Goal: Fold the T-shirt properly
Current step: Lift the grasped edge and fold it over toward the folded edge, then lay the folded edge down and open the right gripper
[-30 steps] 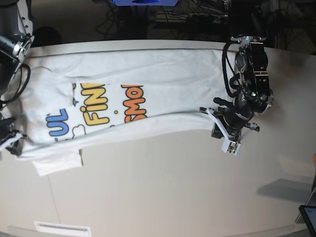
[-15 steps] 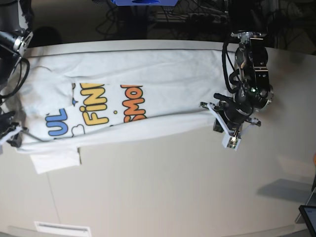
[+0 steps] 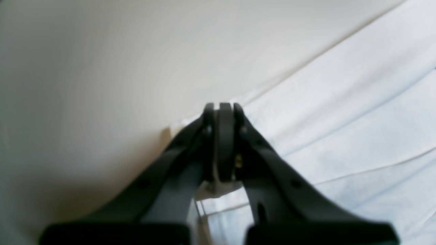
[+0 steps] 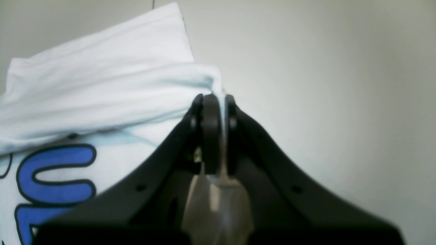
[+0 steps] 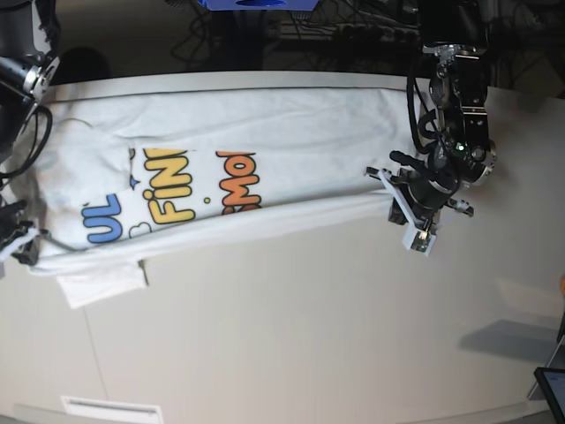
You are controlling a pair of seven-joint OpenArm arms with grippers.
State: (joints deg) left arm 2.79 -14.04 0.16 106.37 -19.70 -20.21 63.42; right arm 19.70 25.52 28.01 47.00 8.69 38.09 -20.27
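A large white short-sleeved cloth T-shirt (image 5: 265,150) lies stretched sideways across the far half of a pale, smooth tabletop (image 5: 309,327). Its blue, yellow and orange lettering faces up.

At the far left edge of the base view, the right hand (image 5: 19,245) sits low at the shirt's near corner. The wrist view shows its black fingers pressed together, pinching a rolled fold of white cloth (image 4: 211,81) just beside the blue print. A small white flap of cloth (image 5: 101,284) pokes out onto the tabletop just below that corner.

The shirt's near edge runs as a long folded ridge, rising slightly toward the right. Its far edge lies close to the tabletop's back rim.

At the right, the left hand (image 5: 422,231) is closed at the shirt's other near corner. Its view is blurred, but it appears to pinch the cloth edge (image 3: 218,185).

The whole near half of the tabletop is open surface.
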